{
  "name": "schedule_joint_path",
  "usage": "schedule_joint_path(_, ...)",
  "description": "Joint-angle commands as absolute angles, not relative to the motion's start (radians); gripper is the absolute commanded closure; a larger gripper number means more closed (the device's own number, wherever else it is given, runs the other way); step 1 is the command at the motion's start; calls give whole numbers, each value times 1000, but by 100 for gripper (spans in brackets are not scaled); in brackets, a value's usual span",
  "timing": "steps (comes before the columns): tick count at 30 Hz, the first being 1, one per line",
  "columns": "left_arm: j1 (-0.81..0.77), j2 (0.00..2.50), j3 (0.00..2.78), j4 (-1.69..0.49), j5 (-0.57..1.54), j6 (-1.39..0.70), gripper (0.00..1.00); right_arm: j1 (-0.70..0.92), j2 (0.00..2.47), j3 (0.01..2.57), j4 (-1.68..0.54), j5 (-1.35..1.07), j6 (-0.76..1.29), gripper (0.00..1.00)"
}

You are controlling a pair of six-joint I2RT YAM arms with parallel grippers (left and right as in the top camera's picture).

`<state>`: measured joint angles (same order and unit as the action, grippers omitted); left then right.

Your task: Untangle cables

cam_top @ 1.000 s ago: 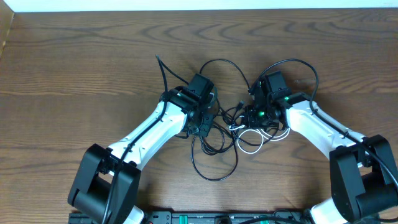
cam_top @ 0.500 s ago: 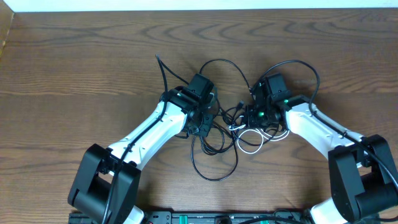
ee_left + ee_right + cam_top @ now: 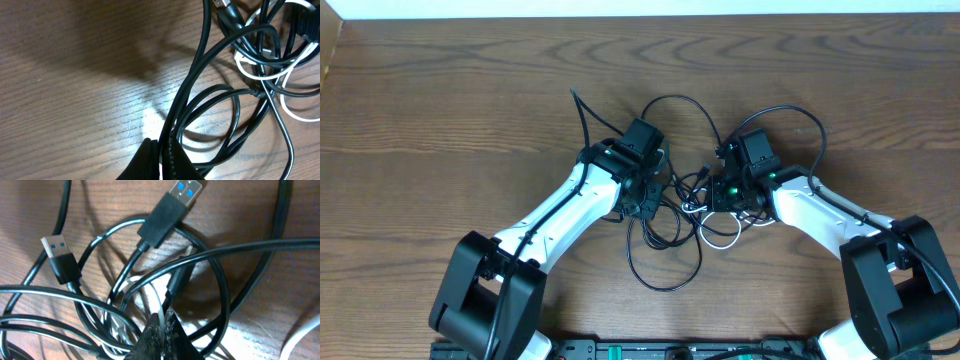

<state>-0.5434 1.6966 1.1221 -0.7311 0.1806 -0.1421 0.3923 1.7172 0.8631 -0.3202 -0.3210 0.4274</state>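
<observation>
A tangle of thin black cables (image 3: pixel 665 235) and one white cable (image 3: pixel 725 238) lies mid-table between my two arms. My left gripper (image 3: pixel 642 200) sits at the tangle's left side; in the left wrist view its fingers (image 3: pixel 162 152) are shut on a black cable (image 3: pixel 200 65) that runs up into the knot, with white cable loops (image 3: pixel 295 107) to the right. My right gripper (image 3: pixel 725 192) sits at the tangle's right side; in the right wrist view its fingers (image 3: pixel 161 325) are shut on the white cable (image 3: pixel 157 302). Two black USB plugs (image 3: pixel 172 210) (image 3: pixel 59 257) lie above them.
Brown wooden table (image 3: pixel 440 120). Thicker black arm wires (image 3: pixel 582 115) arc over the right arm (image 3: pixel 805 115) and rise from the left arm. A black loop (image 3: pixel 670 275) trails toward the front edge.
My right gripper has shifted slightly left and toward the tangle, drawing the white cable loops in with it. The left arm has not moved.
</observation>
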Motion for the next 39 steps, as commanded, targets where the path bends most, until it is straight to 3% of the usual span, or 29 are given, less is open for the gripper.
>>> schedule_joint_path(1,-540,1699,1116,-733,171,-144,92,401,1723,854,-302,-315,441,99)
schedule_joint_path(9,-540,1699,1116,-733,171,-144,93,392,1720,858,-244,-310,435,99)
schedule_joint_path(21,-540,1699,1116,-736,171,-144,92,122,1692,958,-6,-1013,461,99)
schedule_joint_path(29,-540,1699,1116,-737,171,-144,92,19,1692,958,71,-1129,509,99)
schedule_joint_path(32,-540,1699,1116,-736,171,-144,92,15,1692,957,47,-1105,522,99)
schedule_joint_path(35,-540,1699,1116,-736,171,-144,92,44,1692,957,-59,-1016,459,80)
schedule_joint_path(39,-540,1699,1116,-736,171,-144,92,118,1695,957,-231,-747,377,78)
